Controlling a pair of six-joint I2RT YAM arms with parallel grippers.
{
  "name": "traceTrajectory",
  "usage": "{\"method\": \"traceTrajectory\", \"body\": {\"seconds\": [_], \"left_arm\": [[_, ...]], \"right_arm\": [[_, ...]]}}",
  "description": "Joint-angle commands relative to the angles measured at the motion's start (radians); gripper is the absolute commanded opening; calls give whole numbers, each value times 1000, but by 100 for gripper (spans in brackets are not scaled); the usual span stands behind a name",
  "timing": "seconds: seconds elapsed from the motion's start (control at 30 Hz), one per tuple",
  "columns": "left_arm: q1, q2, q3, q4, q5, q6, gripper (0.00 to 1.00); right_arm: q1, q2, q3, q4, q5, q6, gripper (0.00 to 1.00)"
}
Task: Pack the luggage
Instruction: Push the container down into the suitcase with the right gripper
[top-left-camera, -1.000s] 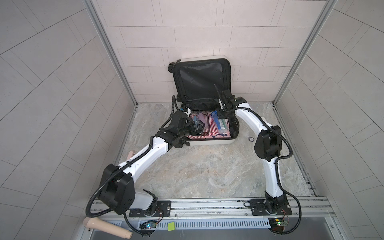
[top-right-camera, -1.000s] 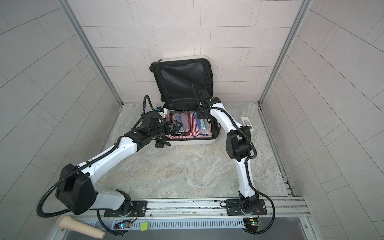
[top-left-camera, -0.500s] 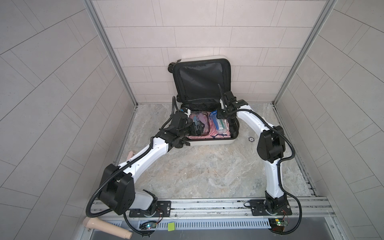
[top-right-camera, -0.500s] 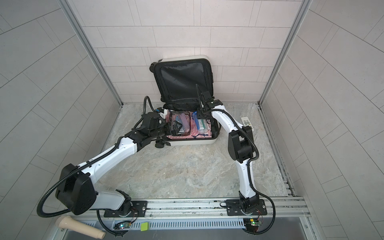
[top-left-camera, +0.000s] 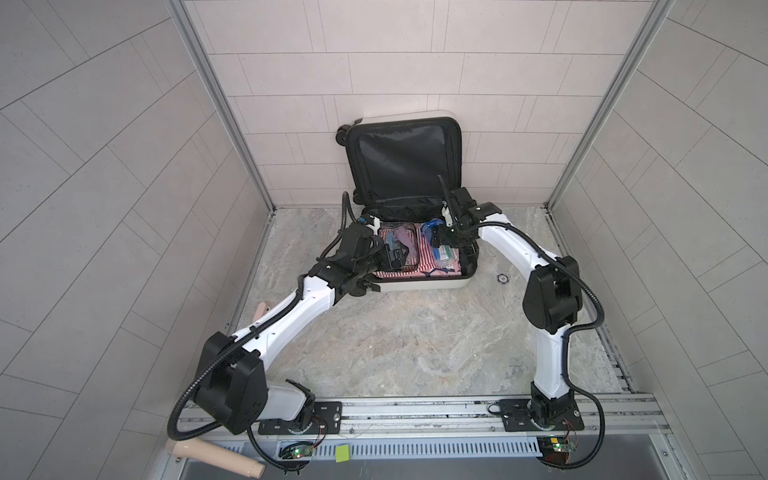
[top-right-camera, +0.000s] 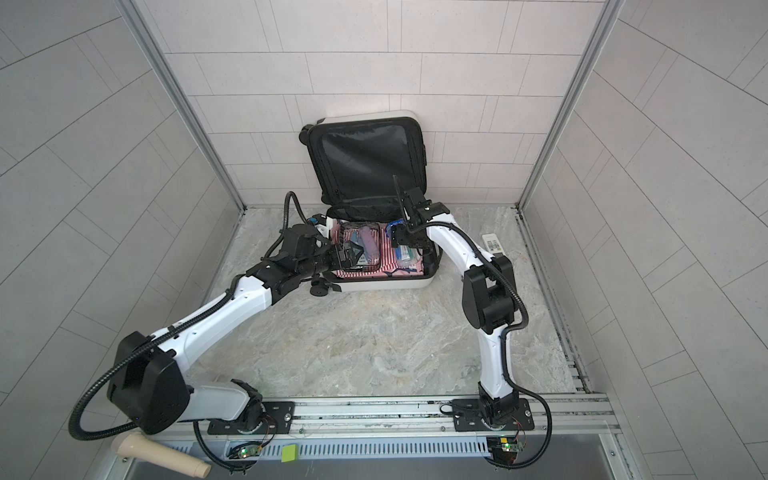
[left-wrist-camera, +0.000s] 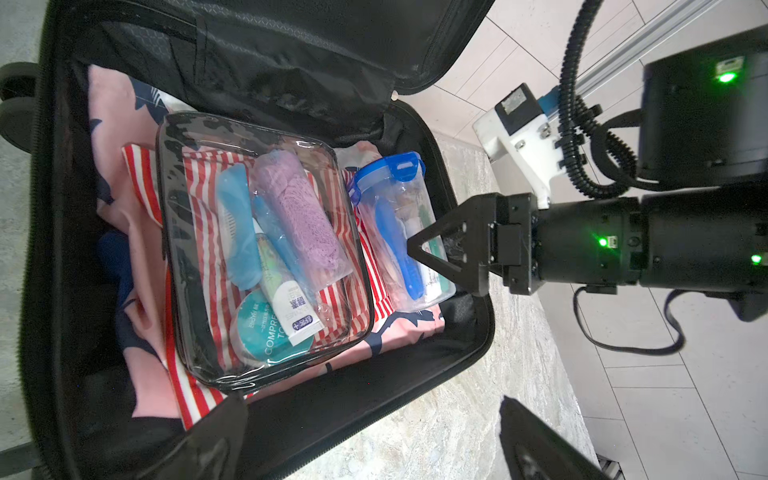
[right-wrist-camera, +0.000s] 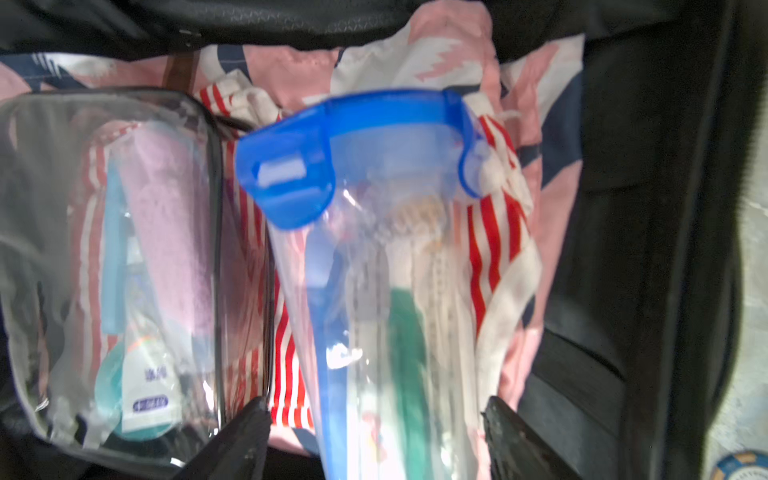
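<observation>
Top views: high, looking down on whole scene. Wrist views: close, sharing luggage (left-wrist-camera: 415, 374) interior.

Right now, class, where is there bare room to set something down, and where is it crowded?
Free: marble floor between suitcase front and the base rail; pink garment strip between toiletry pouch and wheel-side wall. Crowded: pouch beside blue-lidded container.

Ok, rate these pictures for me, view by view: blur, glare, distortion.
Both top views: sharp, evenly lit, wall tiles bowed toward the edges by the wide lens. Left wrist view: crisp on the clear pouch, white glare streaks on its plastic, own fingers dark and blurred. Right wrist view: soft throughout, blue-lidded container smeared.
</observation>
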Motion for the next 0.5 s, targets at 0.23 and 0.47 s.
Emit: {"method": "traceTrajectory", "body": {"seconds": [0.23, 0.47], "left_arm": [[7, -36, -18, -3, -10, -10, 100], [6, -40, -18, -11, -16, -7, 100]], "right_arm": [[-5, 1, -111, 62, -89, 13, 86], [8, 17, -95, 122, -192, 65, 82]]}}
